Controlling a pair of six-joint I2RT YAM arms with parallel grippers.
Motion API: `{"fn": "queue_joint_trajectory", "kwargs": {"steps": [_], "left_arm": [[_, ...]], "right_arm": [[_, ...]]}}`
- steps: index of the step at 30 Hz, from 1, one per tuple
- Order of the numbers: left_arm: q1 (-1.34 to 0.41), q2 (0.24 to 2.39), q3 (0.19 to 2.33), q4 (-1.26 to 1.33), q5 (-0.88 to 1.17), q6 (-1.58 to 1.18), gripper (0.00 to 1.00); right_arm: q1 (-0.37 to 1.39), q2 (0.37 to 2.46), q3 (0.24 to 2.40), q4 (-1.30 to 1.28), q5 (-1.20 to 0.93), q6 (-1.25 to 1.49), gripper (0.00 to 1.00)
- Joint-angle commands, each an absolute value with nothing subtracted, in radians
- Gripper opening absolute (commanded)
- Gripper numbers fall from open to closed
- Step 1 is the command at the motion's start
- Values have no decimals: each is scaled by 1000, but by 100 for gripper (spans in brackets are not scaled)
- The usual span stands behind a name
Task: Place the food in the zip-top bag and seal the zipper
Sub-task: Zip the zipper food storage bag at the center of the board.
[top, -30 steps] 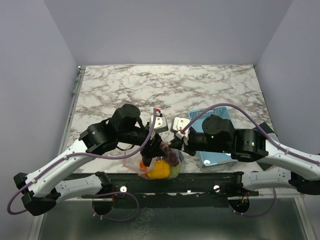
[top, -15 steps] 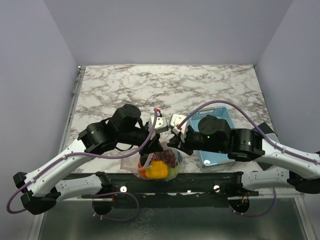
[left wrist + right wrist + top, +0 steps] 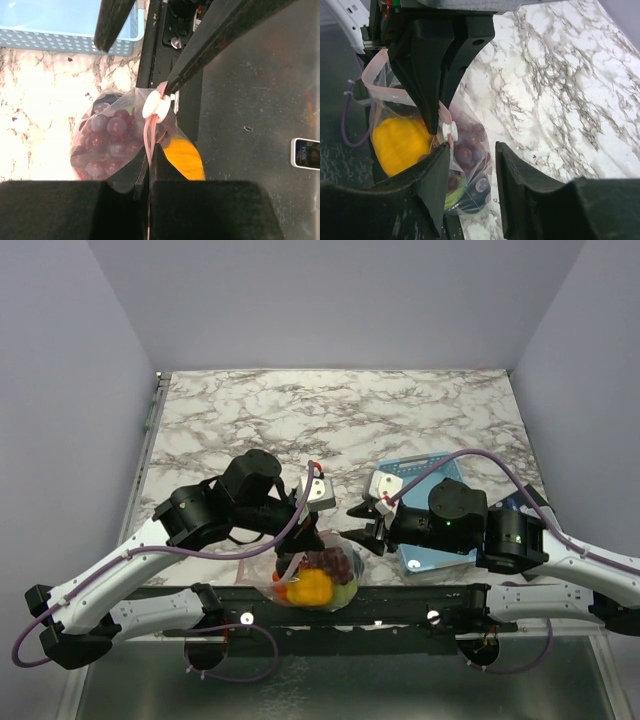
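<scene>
The clear zip-top bag (image 3: 318, 578) hangs at the table's near edge, holding the food: dark red grapes (image 3: 107, 135), a yellow piece (image 3: 185, 157), a purple eggplant (image 3: 477, 192) and a green piece. My left gripper (image 3: 148, 170) is shut on the pink zipper (image 3: 148, 140) just below its white slider (image 3: 156, 106). In the right wrist view the left gripper's fingers (image 3: 435, 65) come down onto the zipper beside the slider (image 3: 450, 131). My right gripper (image 3: 472, 155) is open, its jaws standing beside the zipper's end, one finger against the plastic.
A light-blue basket (image 3: 425, 562) sits on the marble table under my right arm; it shows again as the basket (image 3: 60, 25) in the left wrist view. A dark floor with a phone (image 3: 305, 152) lies below the table edge.
My left gripper has shut on the zipper. My right gripper has opened and let go of the bag's mouth. The bag hangs a little lower.
</scene>
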State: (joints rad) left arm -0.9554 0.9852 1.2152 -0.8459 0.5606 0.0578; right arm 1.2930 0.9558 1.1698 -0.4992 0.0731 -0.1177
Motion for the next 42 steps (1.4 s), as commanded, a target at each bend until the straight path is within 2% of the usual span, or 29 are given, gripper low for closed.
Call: {"fn": "queue_joint_trajectory", "kwargs": {"steps": [1,9,15,23,30,34,37,40,41,42], "left_arm": [[-963,964,1248,-831,618,69,0],[-965,966,1260,-830,654,74,0],[-965,962,1262,-830,685,75,0],[-966,937,1266,-830,719,78,0],[-966,923,1276,-829,745,80,0],[-966,920,1272,-830,751,80,0],[-967,917,1265,-829,753,81,0],[-966,911,1268,-830,748,81,0],[-967,902,1285,-822,696,69,20],[-967,901,1290,-816,682,64,32]], "right_arm": [[1293,898,1099,-388,38,-141,48],[1294,824,956,-233,-83,-149,55],[1294,840,894,-126,-143,-135,55],[1293,867,900,-113,-159,-124,38],[1294,874,890,-100,-176,-108,35],[1293,877,886,-80,-188,-100,22],[1294,886,890,-80,-198,-101,1],[1293,887,896,-86,-206,-112,1],[1293,887,920,-109,-207,-107,1],[1293,889,929,-117,-211,-105,1]]}}
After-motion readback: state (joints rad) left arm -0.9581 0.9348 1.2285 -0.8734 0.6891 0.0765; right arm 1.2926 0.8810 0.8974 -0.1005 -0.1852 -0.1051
